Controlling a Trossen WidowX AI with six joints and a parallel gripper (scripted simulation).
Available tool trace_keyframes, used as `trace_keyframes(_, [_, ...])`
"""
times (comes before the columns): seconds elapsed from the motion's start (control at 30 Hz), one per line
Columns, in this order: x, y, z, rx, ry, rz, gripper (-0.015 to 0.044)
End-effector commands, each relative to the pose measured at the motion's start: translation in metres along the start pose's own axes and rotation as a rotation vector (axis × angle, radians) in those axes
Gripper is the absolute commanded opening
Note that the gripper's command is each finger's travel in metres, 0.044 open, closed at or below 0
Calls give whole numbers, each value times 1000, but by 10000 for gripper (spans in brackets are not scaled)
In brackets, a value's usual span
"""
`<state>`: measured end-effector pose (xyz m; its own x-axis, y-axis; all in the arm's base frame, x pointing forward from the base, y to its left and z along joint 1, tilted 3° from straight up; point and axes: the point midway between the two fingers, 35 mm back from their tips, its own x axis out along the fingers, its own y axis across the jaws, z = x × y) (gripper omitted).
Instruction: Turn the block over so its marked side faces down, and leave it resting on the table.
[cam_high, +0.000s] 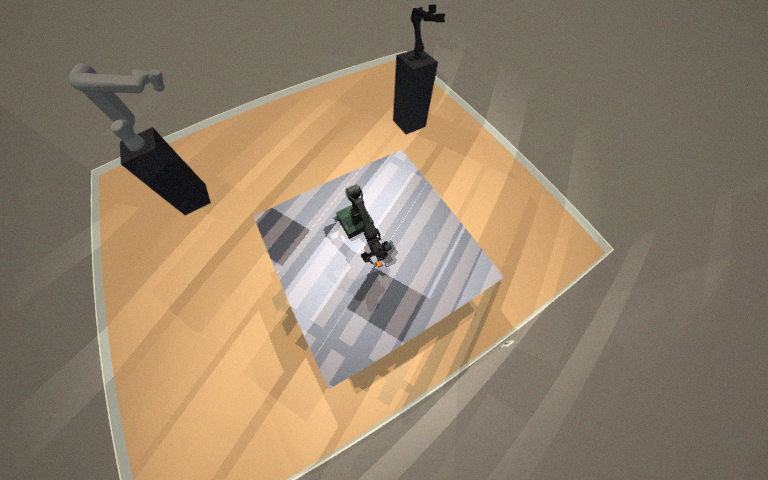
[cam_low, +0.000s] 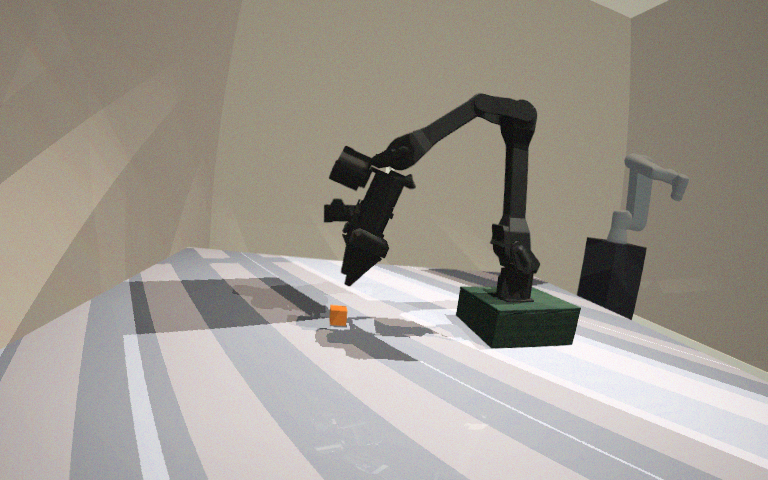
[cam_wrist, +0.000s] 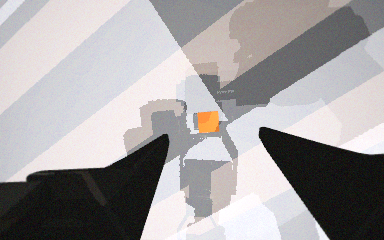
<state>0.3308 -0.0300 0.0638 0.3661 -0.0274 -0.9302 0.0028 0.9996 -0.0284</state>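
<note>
On the striped table (cam_high: 453, 226) (cam_low: 271, 396) (cam_wrist: 75, 75), the orange block (cam_high: 379, 264) (cam_low: 338, 315) (cam_wrist: 208, 121) is resting below the wide-spread, empty gripper (cam_high: 378, 260) (cam_low: 348, 283) (cam_wrist: 212, 134), probably being light and stiff, and asking for a hold on two opposite side faces.

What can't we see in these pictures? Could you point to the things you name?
- The underside of the small orange cube (cam_high: 379, 264) (cam_low: 338, 315) (cam_wrist: 208, 121): it faces the table in every view, so I can't tell whether the mark is there.
- The ends of the black fingers (cam_high: 376, 260) (cam_low: 348, 283): too small in the top view.
- The backs of the fingers: cut off by the wrist view's edges.
</note>
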Motion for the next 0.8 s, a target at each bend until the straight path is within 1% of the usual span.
trace_keyframes(0.0, [0, -1, 8, 3, 119, -4, 440])
trace_keyframes(0.2, [-6, -1, 20, 0, 308, -8, 440])
trace_keyframes(0.37, [-3, -1, 20, 0, 314, -8, 440])
trace_keyframes(0.47, [25, -1, 10, 0, 314, -8, 440])
trace_keyframes(0.63, [29, -1, 9, 0, 314, -8, 440])
trace_keyframes(0.7, [40, -1, 5, 0, 315, -8, 440])
trace_keyframes(0.77, [42, -1, 5, 0, 315, -8, 440])
